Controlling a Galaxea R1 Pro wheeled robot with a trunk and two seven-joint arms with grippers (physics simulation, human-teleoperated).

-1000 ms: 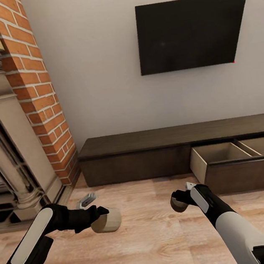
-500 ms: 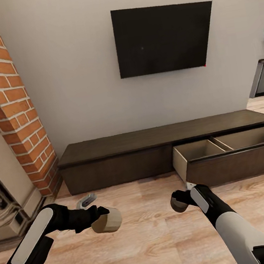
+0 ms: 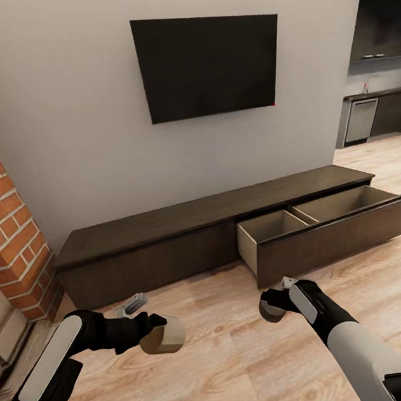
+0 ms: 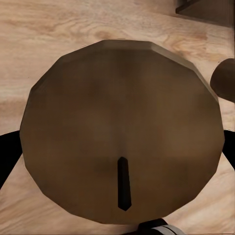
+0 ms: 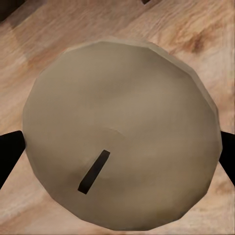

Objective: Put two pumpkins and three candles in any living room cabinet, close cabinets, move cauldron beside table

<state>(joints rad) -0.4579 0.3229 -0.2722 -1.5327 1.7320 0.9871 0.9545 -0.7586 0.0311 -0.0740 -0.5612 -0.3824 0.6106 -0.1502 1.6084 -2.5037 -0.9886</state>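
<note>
Left gripper [image 3: 157, 330] and right gripper [image 3: 272, 305] each clamp a beige candle [image 4: 122, 132] wick-up, carried low facing the cabinet [image 3: 169, 247] and its open drawer [image 3: 330, 229], presumably for stowing.

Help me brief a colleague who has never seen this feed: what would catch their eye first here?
Probably the black TV on the pale wall, and below it the long dark-brown cabinet with its right-hand drawer pulled open, pale and divided inside. Nearer the camera, each gripper holds a beige candle over the wood floor: the left gripper its candle, the right gripper its candle, dark wicks facing the wrist cameras.
</note>
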